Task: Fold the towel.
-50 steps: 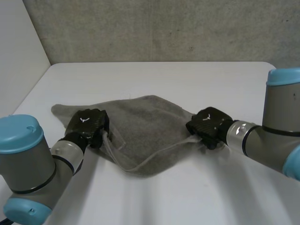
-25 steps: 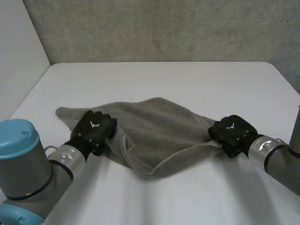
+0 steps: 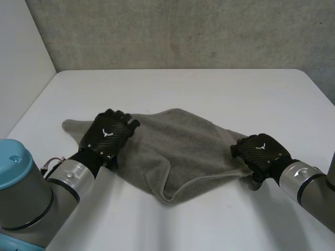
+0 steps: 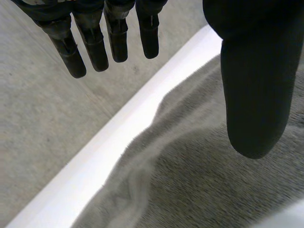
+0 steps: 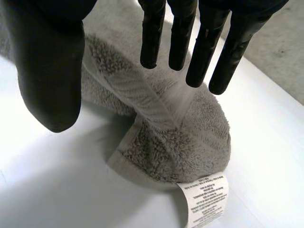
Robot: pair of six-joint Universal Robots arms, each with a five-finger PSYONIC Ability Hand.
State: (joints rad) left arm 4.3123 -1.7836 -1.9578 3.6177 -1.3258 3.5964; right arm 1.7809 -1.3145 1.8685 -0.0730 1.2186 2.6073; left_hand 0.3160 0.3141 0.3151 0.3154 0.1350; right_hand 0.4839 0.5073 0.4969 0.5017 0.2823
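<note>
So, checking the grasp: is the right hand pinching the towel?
No, the right hand is open, its fingers straight and apart from the thumb, above the towel corner.

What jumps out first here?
A rumpled grey towel lies on the white table, with an open black hand at each end: the left hand over its left part, the right hand at its right corner. A white care label sticks out of that corner.

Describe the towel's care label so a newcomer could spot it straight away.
On the white table lies a rumpled grey towel. Follow it to the corner beneath the right hand. There a small white label printed with tiny text sticks out from the hem onto the table, the only smooth white piece against grey terry.
</note>
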